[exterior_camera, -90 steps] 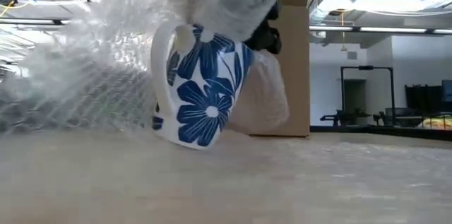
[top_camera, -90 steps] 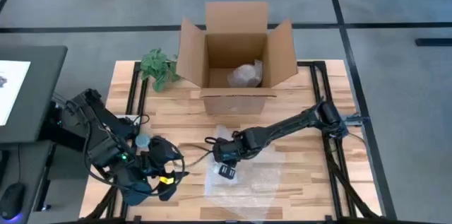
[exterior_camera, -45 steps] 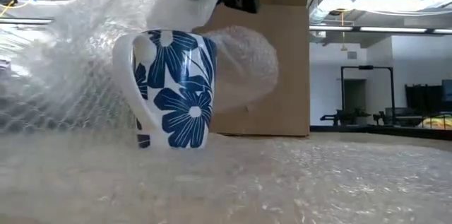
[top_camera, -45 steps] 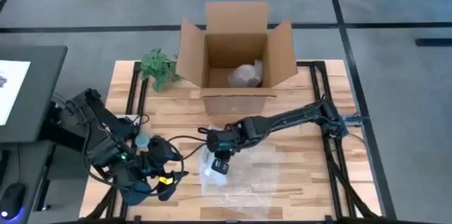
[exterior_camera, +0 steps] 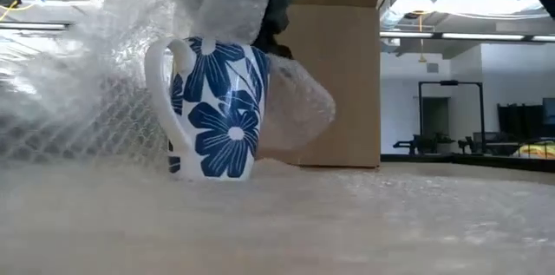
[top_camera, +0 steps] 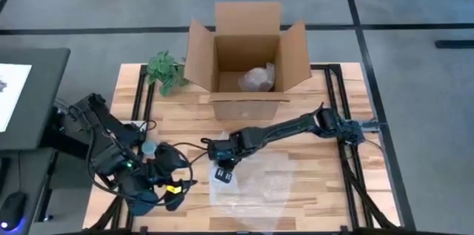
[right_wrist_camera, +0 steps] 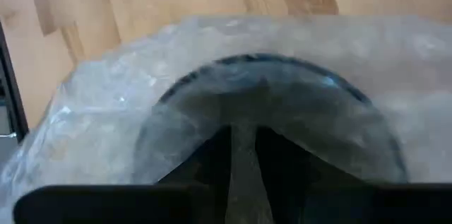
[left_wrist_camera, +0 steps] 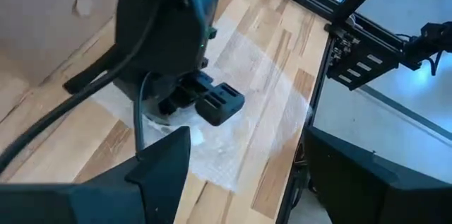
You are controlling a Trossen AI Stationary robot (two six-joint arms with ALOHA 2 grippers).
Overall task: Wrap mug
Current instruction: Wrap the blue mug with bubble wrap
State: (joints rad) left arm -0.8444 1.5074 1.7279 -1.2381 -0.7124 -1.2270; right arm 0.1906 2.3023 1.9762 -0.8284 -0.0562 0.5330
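A white mug with blue flowers [exterior_camera: 217, 110] stands upright with its base on a sheet of bubble wrap [top_camera: 255, 187] spread over the wooden table. In the high view the mug is hidden under my right gripper [top_camera: 222, 170], which reaches in from the table's right and is shut on the wrap above the mug's mouth. The wrap [exterior_camera: 104, 75] is drawn up and over the mug's handle side and top. My left gripper [top_camera: 174, 187] waits open near the table's left front corner. My right gripper pinches a strip of bubble wrap [right_wrist_camera: 244, 146] between its two fingers, coming from above and pointing down at the mug's mouth. The mug's rim [right_wrist_camera: 261, 61] shows through the wrap below the fingers. One layer or several, I cannot tell.
An open cardboard box [top_camera: 248, 50] holding a wrapped bundle [top_camera: 258, 79] stands at the table's far middle. A small green plant [top_camera: 167, 70] sits to the box's left. Bare wood lies to the right of the wrap.
My right gripper has gone toward the table's left edge, dragging the bubble wrap over the mug. The mug, tilted a second ago, has slid left and now stands upright on the sheet.
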